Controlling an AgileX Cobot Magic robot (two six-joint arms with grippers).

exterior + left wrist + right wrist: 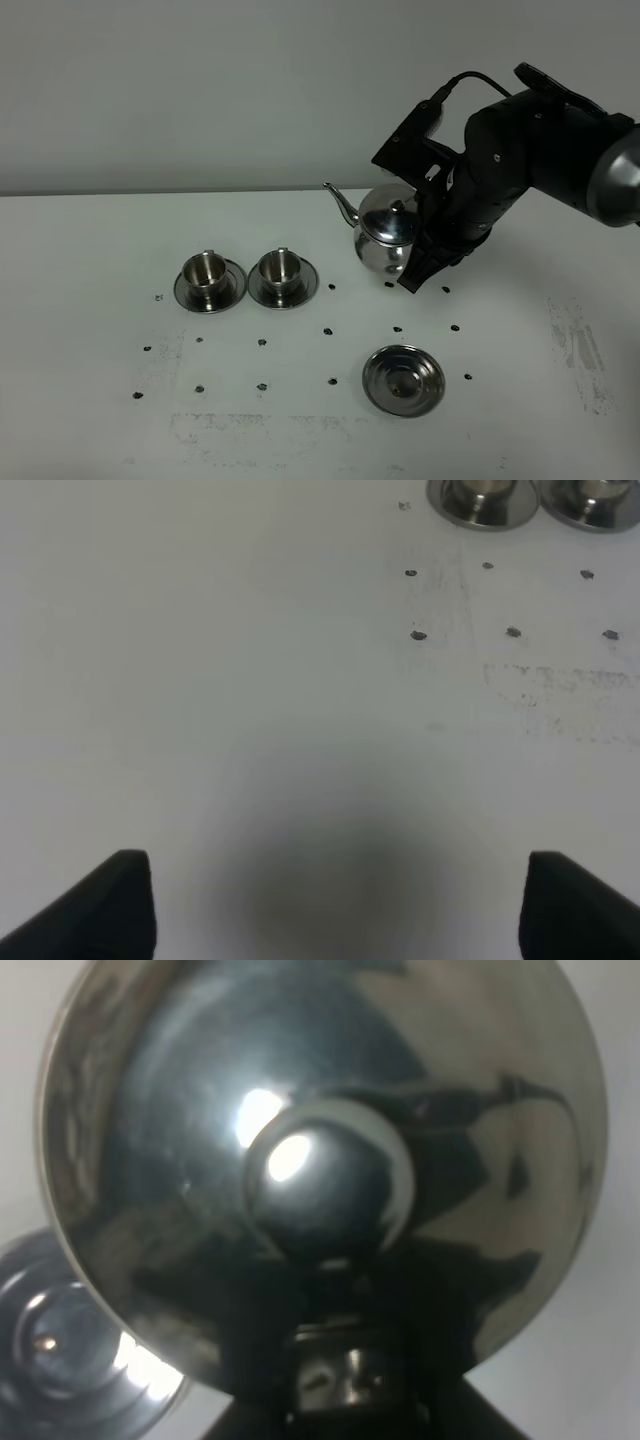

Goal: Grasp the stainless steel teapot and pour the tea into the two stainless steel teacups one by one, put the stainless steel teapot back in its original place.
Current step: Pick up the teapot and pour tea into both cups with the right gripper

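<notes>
The stainless steel teapot (385, 235) hangs above the table, right of the cups, spout pointing left. My right gripper (425, 250) is shut on its handle. In the right wrist view the teapot's domed lid (320, 1160) fills the frame, with the gripper (340, 1385) at its handle. The two stainless steel teacups (208, 275) (283, 272) stand side by side on their saucers at the left. The round steel disc (403, 380) lies bare in front of the teapot and shows in the right wrist view (60, 1350). My left gripper (335, 910) is open and empty over bare table. No tea shows.
The white table (100, 400) carries small dark marks in rows and scuffed patches near its front edge. The left wrist view shows both cups (483, 498) (595, 500) far from the left gripper. The right arm's dark bulk (540, 150) reaches in from the right.
</notes>
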